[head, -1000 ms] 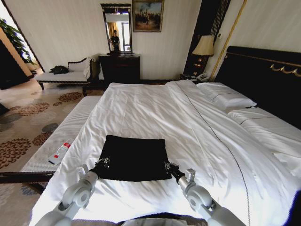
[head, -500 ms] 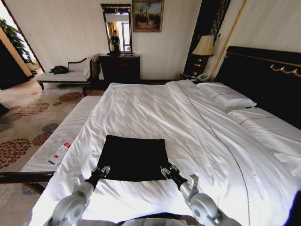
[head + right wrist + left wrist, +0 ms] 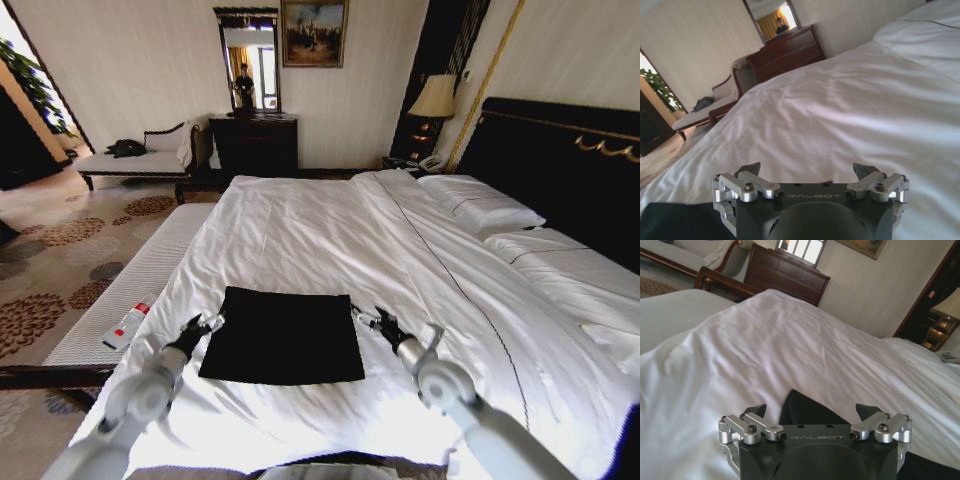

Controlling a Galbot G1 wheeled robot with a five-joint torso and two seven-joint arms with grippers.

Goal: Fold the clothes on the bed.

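Lying flat near the foot of the bed (image 3: 330, 225): one black T-shirt (image 3: 283, 335), folded to a neat rectangle on the white duvet (image 3: 300, 240), lettering out of sight

Flanking it, two grippers, neither touching the cloth. Left gripper (image 3: 204, 322) just off the shirt's left edge near its far corner, fingers (image 3: 756, 411) spread apart and holding nothing; same gripper in the left wrist view (image 3: 812, 412), with a dark wedge of shirt showing between the two finger tips. Right gripper (image 3: 364, 318) just off the far right corner, fingers (image 3: 751, 168) likewise apart and empty; in the right wrist view (image 3: 807, 170) pointing out over bare duvet, a strip of black fabric at the lower corner of that view

Resting at the head of the bed, two white pillows (image 3: 480, 212) against one dark headboard (image 3: 560, 160) with gold trim

Alongside the bed on the robot's left, one pale striped bench (image 3: 130, 290) carrying one white and red bottle (image 3: 128, 324)

Farther back: one dark dresser (image 3: 255, 145) under one mirror (image 3: 248, 60), one framed painting (image 3: 314, 32), one lamp (image 3: 433, 98), one chaise (image 3: 130, 160) against the wall
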